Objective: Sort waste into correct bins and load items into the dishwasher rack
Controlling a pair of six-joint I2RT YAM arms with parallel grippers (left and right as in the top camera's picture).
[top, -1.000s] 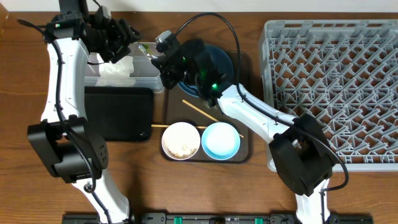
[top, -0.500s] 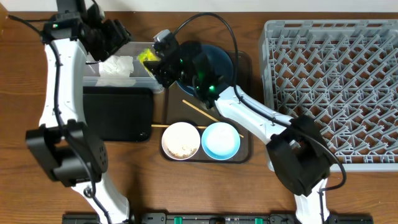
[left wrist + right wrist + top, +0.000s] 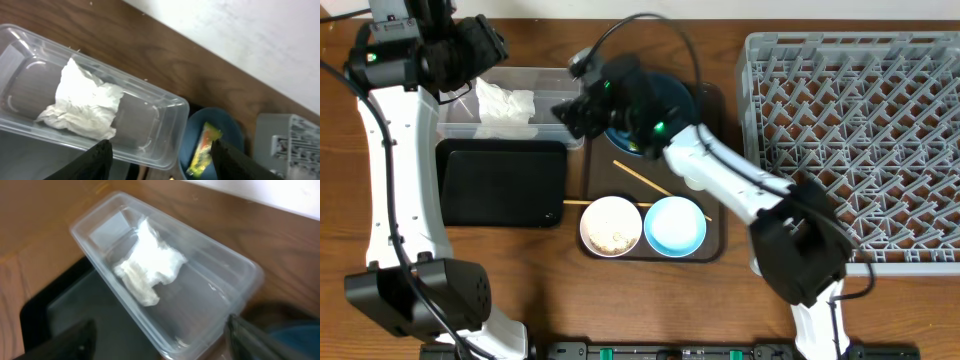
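Lying in the clear tub (image 3: 145, 120), tissue (image 3: 82, 107) is sorted; wrapper (image 3: 204, 150) sits in blue dish (image 3: 225, 125). Rack (image 3: 850, 140) not yet loaded. Left gripper (image 3: 160, 162) and right gripper (image 3: 160, 335) spread, empty.

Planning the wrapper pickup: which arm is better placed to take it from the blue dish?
Right, probably. The right claw, open, hovers beside the dish holding the wrapper; the left claw is at the tub's far end.

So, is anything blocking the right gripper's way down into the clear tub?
Nothing visible does. The right gripper hangs open above the clear tub, which has no lid. The crumpled tissue lies in the tub's middle, and the end nearest the gripper is bare.
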